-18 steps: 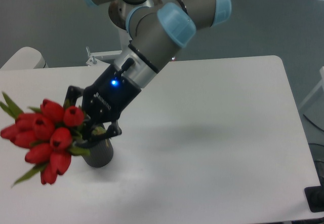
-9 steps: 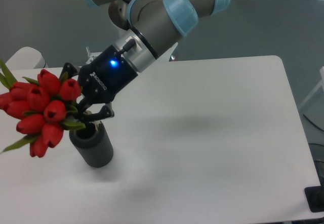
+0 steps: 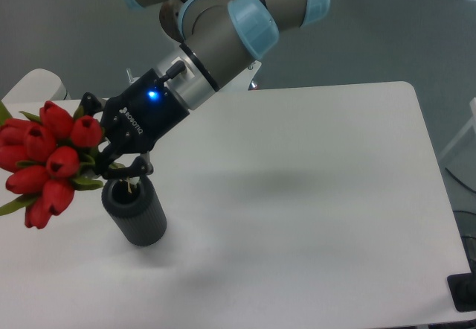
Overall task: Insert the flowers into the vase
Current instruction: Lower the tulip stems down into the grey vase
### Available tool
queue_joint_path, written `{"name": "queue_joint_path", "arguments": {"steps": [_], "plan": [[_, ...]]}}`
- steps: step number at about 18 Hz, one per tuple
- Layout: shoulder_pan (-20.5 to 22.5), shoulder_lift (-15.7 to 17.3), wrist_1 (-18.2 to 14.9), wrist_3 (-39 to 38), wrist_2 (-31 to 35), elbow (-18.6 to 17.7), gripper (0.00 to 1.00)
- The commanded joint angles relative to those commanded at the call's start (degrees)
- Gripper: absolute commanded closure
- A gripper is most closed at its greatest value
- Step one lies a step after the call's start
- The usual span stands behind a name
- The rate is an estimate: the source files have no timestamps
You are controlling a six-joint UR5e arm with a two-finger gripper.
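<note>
The black two-finger tool [image 3: 104, 167] grips the stems of the tight bunch of glossy red tulip heads with pointed green leaves [image 3: 43, 161], held tilted out to the left of the small dark grey matte cylinder vase [image 3: 134, 211] on the smooth white worktop [image 3: 312, 195]; stem ends seem to sit at its round mouth, though partly hidden; insertion is underway; next, I judge, uprighting the bunch and lowering it straight.
</note>
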Motion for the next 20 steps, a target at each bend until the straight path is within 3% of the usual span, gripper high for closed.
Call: {"name": "queue_joint_path", "arguments": {"steps": [7,20], "plan": [[0.8,-1.2,0.0,2.1,-6.3,-1.2,0.81],[2.2,-1.4,0.0,9.2,-8.0,-5.2,0.81]]}}
